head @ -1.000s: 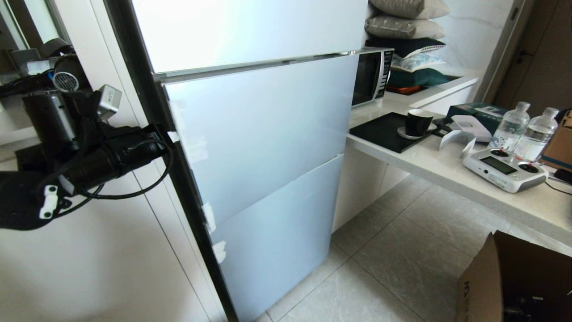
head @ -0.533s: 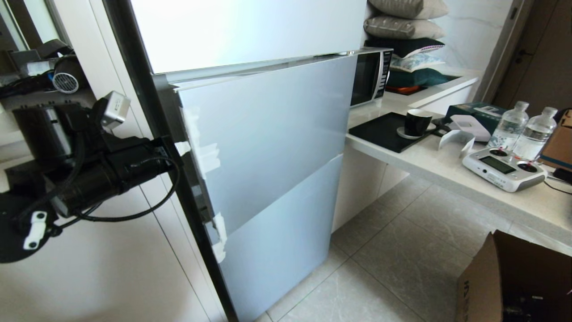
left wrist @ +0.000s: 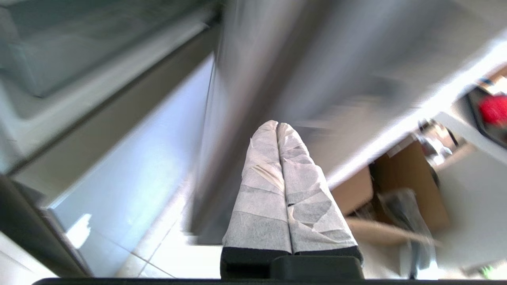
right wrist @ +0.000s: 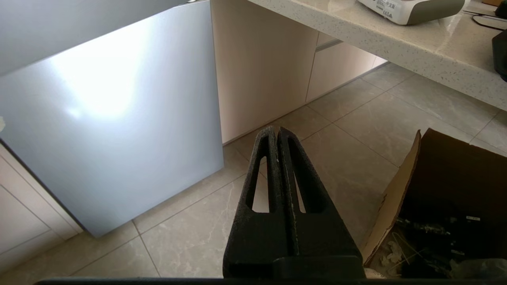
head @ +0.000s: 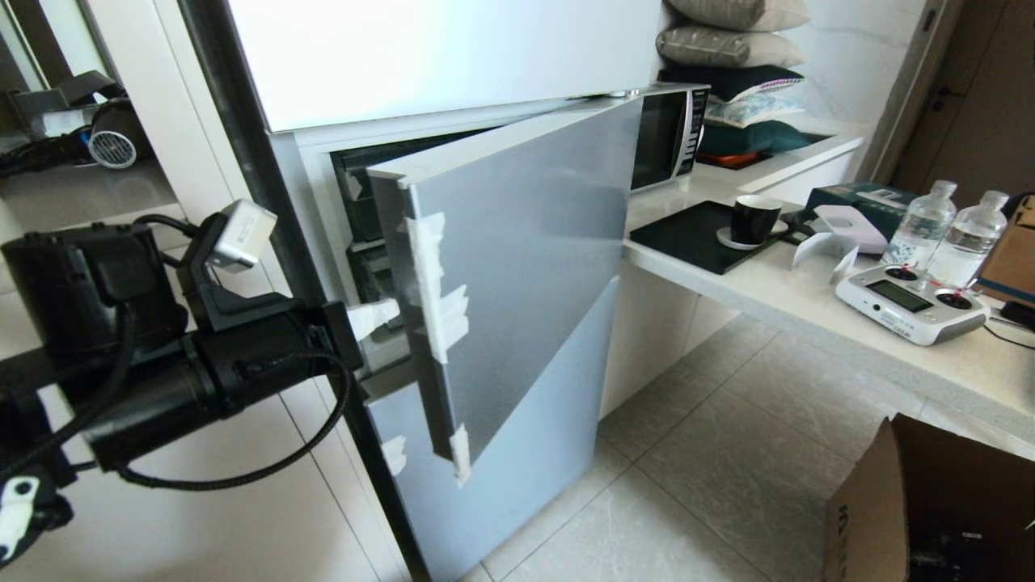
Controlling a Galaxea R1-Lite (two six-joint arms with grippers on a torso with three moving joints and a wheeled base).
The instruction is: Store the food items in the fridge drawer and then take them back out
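The fridge (head: 453, 56) fills the left and centre of the head view, and its middle door (head: 525, 267) stands partly swung out, hinged toward the right of the frame, with a dark gap showing bins behind it at upper centre. The step in hand looks like opening this door to reach the fridge drawer; that drawer cannot be picked out for certain, though a pale clear bin (left wrist: 47, 51) shows blurred at the upper left of the left wrist view. The left gripper (head: 380, 314), at centre left, has its taped fingers pressed together and tucked behind the door's taped edge, holding nothing. The next move probably calls for pushing the door wider so the drawer can slide out.

At the right of the frame runs a counter (head: 808, 299) bearing a microwave (head: 671, 133), a black cup (head: 756, 220), two water bottles (head: 946, 230) and a remote controller (head: 910, 303). A cardboard box (head: 938, 501) sits on the floor at lower right, possibly in the door's swing. A red blur (left wrist: 493, 110), perhaps the fruit, lies at the right edge of the left wrist view. The right gripper (right wrist: 277, 134) hangs closed and empty above the floor tiles.
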